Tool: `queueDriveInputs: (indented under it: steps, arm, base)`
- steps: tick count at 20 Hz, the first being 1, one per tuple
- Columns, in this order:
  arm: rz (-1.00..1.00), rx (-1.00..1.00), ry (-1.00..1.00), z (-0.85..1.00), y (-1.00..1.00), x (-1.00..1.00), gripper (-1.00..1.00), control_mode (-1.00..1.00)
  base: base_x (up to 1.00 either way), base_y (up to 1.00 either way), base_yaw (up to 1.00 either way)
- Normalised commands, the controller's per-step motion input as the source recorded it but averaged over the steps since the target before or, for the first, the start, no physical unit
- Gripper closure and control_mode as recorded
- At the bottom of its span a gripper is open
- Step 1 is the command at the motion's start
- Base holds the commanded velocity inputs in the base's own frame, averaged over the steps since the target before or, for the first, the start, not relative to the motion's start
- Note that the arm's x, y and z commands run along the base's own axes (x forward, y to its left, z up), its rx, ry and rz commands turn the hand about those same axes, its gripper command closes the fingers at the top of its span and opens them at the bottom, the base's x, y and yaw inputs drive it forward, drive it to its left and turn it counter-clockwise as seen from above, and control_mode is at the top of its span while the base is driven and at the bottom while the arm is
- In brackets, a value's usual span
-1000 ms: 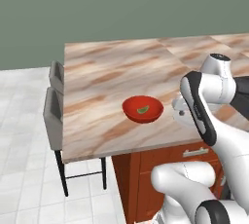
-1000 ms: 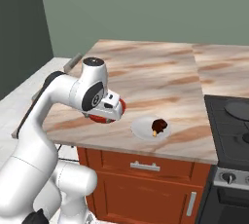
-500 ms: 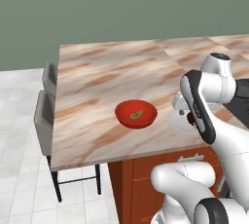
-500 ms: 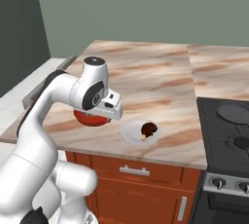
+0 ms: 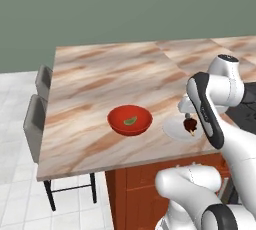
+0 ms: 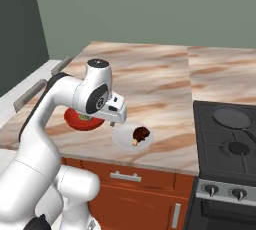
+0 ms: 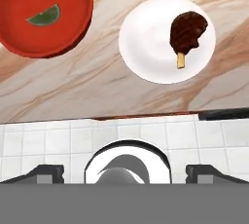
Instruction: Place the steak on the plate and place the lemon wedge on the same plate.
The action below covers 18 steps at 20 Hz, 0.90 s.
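The white plate lies on the marble counter near its front edge, and the dark reddish-brown steak rests on it with its tan bit toward the rim. Left of it, the lemon wedge lies inside a red bowl. The right base view has the steak on the plate. From the left base view, the plate, steak and lemon wedge sit in the same places. My gripper hovers above the plate's left side, open and holding nothing.
A black stove with a dark frying pan stands right of the counter. Grey stools sit at the counter's left end. The counter's front edge runs just below the plate, with white floor tiles beyond.
The whole picture has shifted in both base views, so the base has driven sideways along the counter. Bowl, plate and steak keep their places on the counter; the gripper stays open.
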Motion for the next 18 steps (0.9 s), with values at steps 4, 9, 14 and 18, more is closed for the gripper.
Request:
queueDriveInputs:
  steps: [4,9,14,18]
  arm:
    - [0.00,0.00,0.00,0.00,0.00,0.00,-1.00,1.00]
    - [0.00,0.00,0.00,0.00,0.00,0.00,-1.00,1.00]
    - [0.00,0.00,0.00,0.00,0.00,0.00,-1.00,1.00]
    - [0.00,0.00,0.00,0.00,0.00,0.28,-1.00,-1.00]
  base:
    - [0.51,0.00,0.03]
    - [0.55,0.00,0.03]
    - [0.35,0.00,0.00]
    - [0.00,0.00,0.00]
